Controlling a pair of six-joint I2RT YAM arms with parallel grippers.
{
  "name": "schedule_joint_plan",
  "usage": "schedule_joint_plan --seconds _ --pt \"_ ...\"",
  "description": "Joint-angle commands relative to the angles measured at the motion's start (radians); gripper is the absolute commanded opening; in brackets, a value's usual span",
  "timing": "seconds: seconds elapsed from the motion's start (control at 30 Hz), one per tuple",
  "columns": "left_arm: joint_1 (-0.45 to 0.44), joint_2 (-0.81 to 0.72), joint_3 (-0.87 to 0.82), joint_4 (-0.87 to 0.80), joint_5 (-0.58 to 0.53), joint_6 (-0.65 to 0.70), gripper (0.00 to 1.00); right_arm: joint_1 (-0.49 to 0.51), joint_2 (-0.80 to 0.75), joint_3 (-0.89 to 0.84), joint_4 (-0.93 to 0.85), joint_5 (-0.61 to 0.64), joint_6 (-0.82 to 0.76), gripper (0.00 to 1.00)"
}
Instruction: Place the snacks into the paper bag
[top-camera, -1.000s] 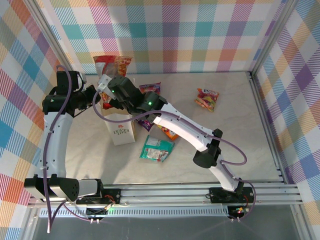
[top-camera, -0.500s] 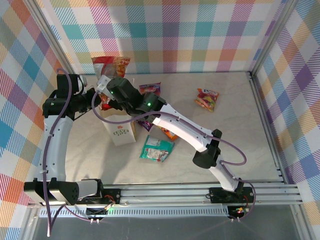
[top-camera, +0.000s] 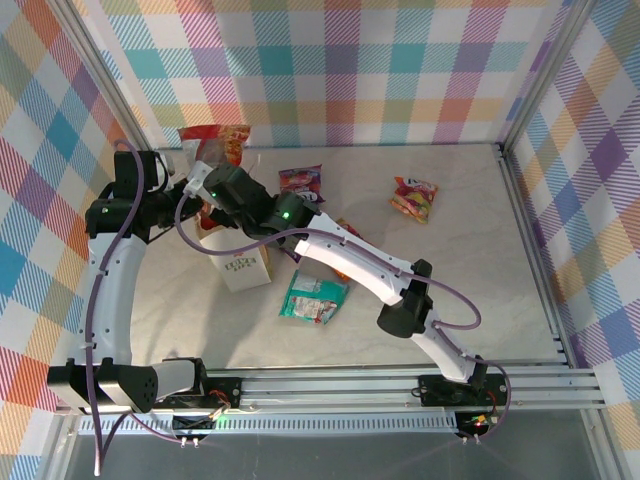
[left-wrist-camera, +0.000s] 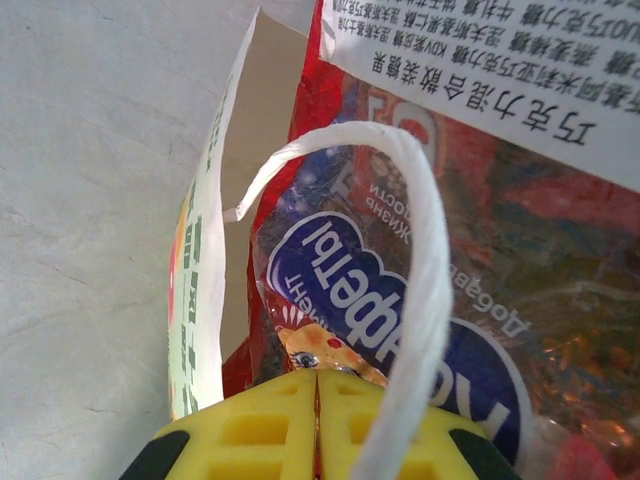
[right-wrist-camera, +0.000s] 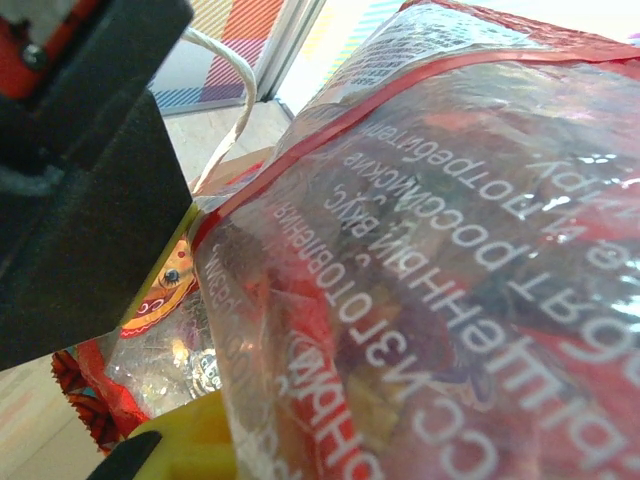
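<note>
Right wrist: red packet (right-wrist-camera: 450, 250) in pincer (right-wrist-camera: 200, 442)

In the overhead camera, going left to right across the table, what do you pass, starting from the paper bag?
paper bag → teal-green packet → small red-yellow packet

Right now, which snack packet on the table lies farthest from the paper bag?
The small red-yellow packet, lying alone toward the right side of the table. The purple packet and the teal-green packet lie much closer to the paper bag.
</note>
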Motion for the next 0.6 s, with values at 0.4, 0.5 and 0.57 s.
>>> schedule_joint_plan --seconds 0.4,0.5,0.57 --pt "0.005 -0.023 -0.034 0.014 0.052 0.008 0.08 0.013 -0.021 0.073 0.083 0.035 0.084 0.00" --pt "0.005 -0.024 -0.040 0.016 0.059 0.010 0.08 0.018 -0.023 0.072 0.078 0.031 0.092 0.00" --pt "0.005 -0.027 -0.047 0.019 0.062 0.010 0.08 0.020 -0.021 0.072 0.071 0.019 0.102 0.00"
